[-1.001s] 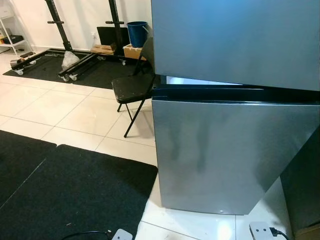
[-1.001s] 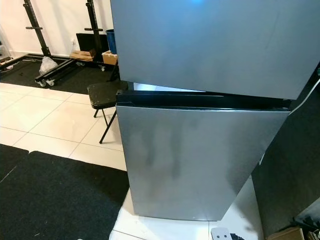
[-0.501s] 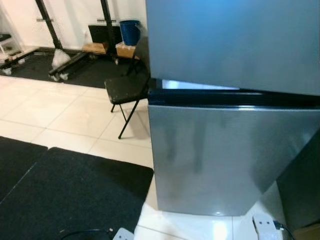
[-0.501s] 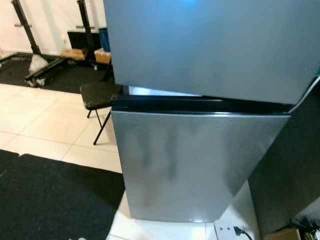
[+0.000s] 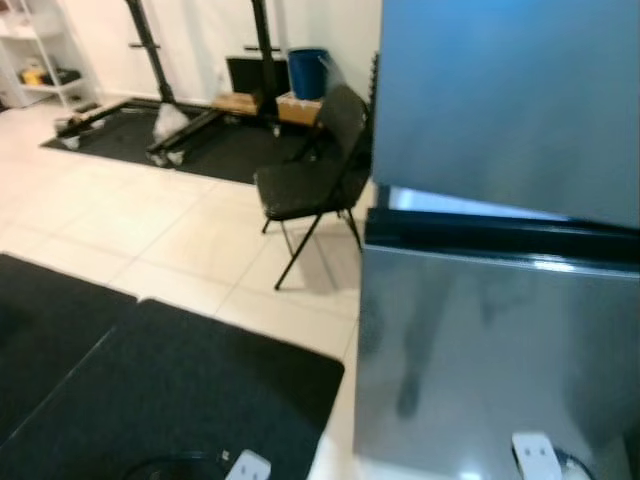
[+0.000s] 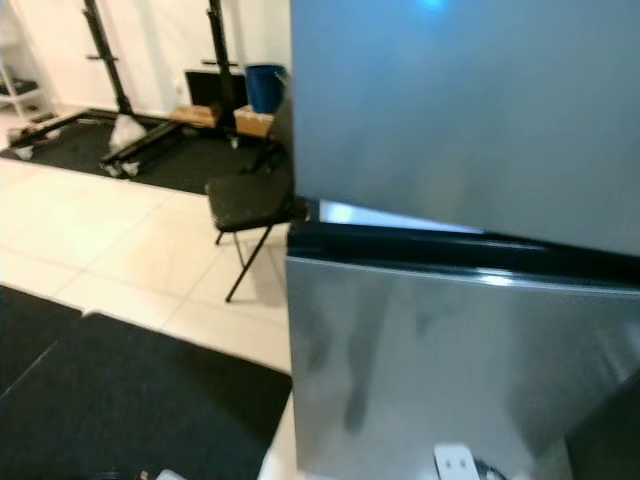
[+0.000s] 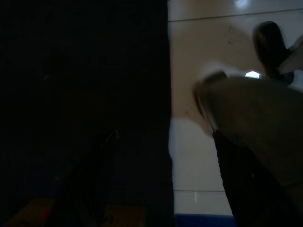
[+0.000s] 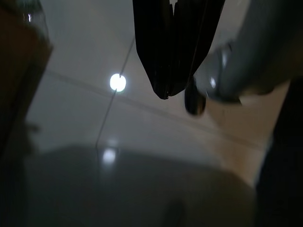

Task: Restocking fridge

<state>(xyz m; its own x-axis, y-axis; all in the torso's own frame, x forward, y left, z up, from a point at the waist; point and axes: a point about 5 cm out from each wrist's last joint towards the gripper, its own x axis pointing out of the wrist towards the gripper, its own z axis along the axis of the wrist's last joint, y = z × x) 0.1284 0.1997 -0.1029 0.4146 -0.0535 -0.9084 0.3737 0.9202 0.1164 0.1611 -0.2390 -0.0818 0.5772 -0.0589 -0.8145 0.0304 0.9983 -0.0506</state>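
One grey fridge [image 5: 500,250] fills the right side of the frame, with two doors, one above the other. One black folding chair [image 5: 310,185] stands at upper centre. Two black floor mats [image 5: 170,390] lie at lower left. One blue bin [image 5: 307,72] sits at the top, with one cardboard box [image 5: 297,107] just beside it. Two white parts of the robot's own arms show along the bottom edge.

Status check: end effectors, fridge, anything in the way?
Right end effector shut, hanging idle over tile; left arm idle. Fridge right ahead, lower door ajar. Folding chair beside its left corner.
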